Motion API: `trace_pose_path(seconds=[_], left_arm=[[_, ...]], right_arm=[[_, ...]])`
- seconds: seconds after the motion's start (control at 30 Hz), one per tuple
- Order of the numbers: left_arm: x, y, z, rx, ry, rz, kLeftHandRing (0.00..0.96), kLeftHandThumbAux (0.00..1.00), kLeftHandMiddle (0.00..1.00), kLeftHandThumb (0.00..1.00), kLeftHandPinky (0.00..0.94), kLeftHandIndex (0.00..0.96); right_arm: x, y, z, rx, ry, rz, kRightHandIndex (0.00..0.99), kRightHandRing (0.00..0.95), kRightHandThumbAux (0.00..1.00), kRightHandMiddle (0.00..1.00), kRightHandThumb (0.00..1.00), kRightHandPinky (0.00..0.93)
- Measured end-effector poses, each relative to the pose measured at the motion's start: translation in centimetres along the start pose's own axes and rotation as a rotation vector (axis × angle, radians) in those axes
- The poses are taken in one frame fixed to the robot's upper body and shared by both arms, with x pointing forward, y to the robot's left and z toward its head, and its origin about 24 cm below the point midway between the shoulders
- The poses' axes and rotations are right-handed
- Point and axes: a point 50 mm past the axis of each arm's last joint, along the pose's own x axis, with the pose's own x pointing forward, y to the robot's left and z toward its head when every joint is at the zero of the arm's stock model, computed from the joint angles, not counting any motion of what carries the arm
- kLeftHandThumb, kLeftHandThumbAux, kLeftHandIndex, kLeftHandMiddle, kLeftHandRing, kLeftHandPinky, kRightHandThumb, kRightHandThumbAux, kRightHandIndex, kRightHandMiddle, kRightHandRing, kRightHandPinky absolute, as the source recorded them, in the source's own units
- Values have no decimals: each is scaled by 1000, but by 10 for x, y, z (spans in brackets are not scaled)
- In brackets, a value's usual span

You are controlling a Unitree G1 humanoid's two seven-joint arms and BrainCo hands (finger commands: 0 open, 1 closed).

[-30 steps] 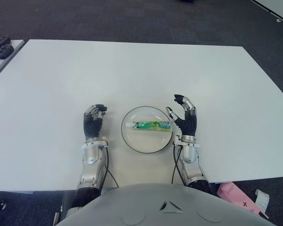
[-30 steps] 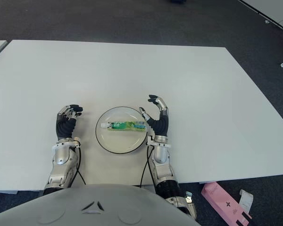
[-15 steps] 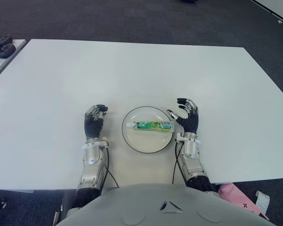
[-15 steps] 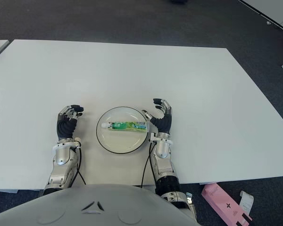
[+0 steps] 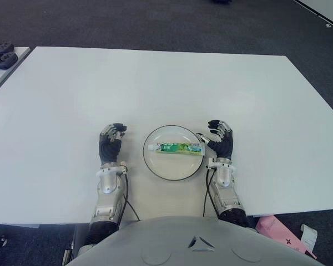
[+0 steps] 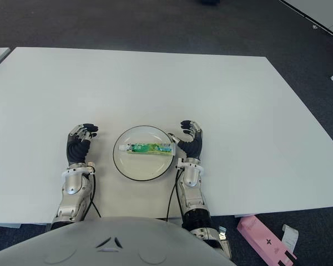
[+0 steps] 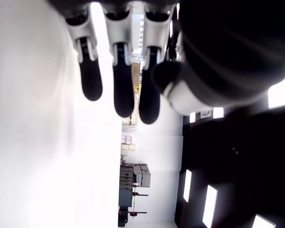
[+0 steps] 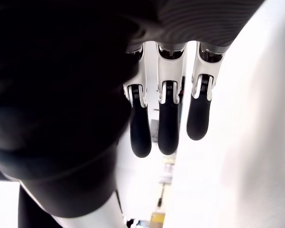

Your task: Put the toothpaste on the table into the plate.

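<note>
So, going left to right: left hand (image 5: 111,139) sits beside the plate (image 5: 155,165), fingers loosely curled, empty. Toothpaste tube (image 5: 175,148) lies flat inside it. Right hand (image 5: 221,141) is relaxed, holding nothing. I'd pull it clear of the rim without nudging the plate across the bench (image 5: 155,83).

One toothpaste tube (image 5: 175,148) lies in one round plate (image 5: 173,172) at lower centre of the frame. One white counter (image 5: 155,83) carries them. Two hands show: left hand (image 5: 110,143), right hand (image 5: 221,143). One pink box (image 5: 275,230) sits at lower right.
</note>
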Motion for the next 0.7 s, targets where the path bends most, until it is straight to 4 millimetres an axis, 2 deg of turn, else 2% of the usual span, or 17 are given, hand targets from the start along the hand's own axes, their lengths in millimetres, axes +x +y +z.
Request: trace_pose_path(seconds=[0.7], left_arm=[[0,0,-1,-1,-1,-10,394,723,446,710,360,420]], right_arm=[[10,-12,-7,-24,44,-23,409,468,998,445,100,503]])
